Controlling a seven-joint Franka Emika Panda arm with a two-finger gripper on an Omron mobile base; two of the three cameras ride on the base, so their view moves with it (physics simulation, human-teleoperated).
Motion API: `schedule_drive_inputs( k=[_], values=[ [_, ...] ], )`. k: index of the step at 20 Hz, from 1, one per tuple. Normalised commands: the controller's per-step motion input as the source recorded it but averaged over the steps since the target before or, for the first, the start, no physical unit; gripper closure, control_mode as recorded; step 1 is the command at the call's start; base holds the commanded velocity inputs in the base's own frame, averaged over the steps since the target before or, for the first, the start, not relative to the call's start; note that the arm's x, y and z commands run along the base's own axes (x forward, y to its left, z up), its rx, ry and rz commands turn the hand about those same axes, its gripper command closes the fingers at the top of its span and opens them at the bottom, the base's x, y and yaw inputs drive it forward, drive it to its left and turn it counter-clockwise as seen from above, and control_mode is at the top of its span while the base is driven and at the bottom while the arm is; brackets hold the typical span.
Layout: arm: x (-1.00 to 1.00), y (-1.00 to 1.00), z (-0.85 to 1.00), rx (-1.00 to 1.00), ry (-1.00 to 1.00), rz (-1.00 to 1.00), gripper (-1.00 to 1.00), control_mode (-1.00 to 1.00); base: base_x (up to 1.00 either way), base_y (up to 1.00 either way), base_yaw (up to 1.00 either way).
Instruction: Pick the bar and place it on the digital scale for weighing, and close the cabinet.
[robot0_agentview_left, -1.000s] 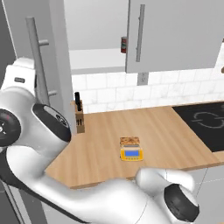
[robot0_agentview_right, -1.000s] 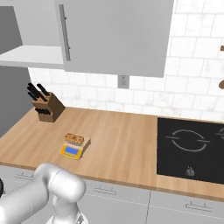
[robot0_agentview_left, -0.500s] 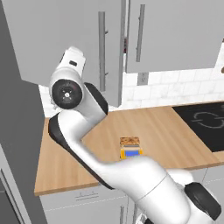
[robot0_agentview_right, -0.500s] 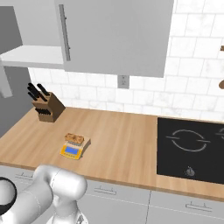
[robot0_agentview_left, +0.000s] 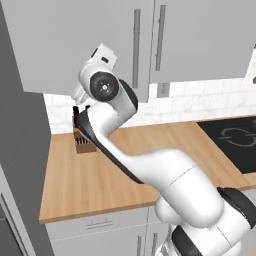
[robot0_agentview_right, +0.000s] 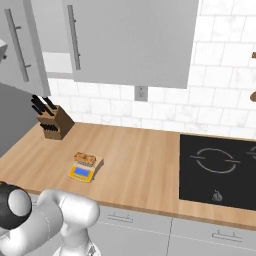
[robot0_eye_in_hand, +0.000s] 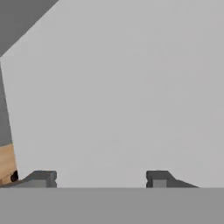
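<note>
The tan, speckled bar (robot0_agentview_right: 85, 159) lies on the yellow digital scale (robot0_agentview_right: 83, 171), which stands on the wooden counter left of centre. The light-grey cabinet (robot0_agentview_right: 130, 40) hangs above. Its left door (robot0_agentview_right: 22, 55) still stands a little ajar, with a strip of the inside showing beside it. My arm is raised high, with the hand (robot0_agentview_left: 101, 54) against that door's (robot0_agentview_left: 60, 45) front. In the hand view my gripper (robot0_eye_in_hand: 100, 179) is open, its fingertips (robot0_eye_in_hand: 43, 178) apart with nothing between them, facing the flat grey door panel (robot0_eye_in_hand: 122, 96) close up.
A wooden knife block (robot0_agentview_right: 54, 122) stands at the back left of the counter (robot0_agentview_right: 140, 160), also seen behind my arm (robot0_agentview_left: 82, 142). A black cooktop (robot0_agentview_right: 220, 170) takes up the right side. White drawers (robot0_agentview_right: 125, 225) run below the counter edge. A dark tall panel (robot0_agentview_left: 20, 165) borders the left.
The left cabinet door has swung in from wide open to nearly shut. My arm has risen and moved with it, and the fingers have narrowed somewhat. Bar and scale have not moved.
</note>
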Motion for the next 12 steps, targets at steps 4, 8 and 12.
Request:
schedule_drive_inputs(
  k=[4, 8, 12],
  values=[
    [1.0, -0.26, 0.0, 0.05, 0.02, 0.0, -1.0, -1.0, 0.0, 0.0, 0.0],
    [0.97, 0.0, 0.0, 0.0, 0.0, 0.0, -1.0, -1.0, 0.0, 0.0, 0.0],
    [0.99, 0.0, 0.0, 0.01, 0.0, 0.0, -1.0, -1.0, 0.0, 0.0, 0.0]
  ],
)
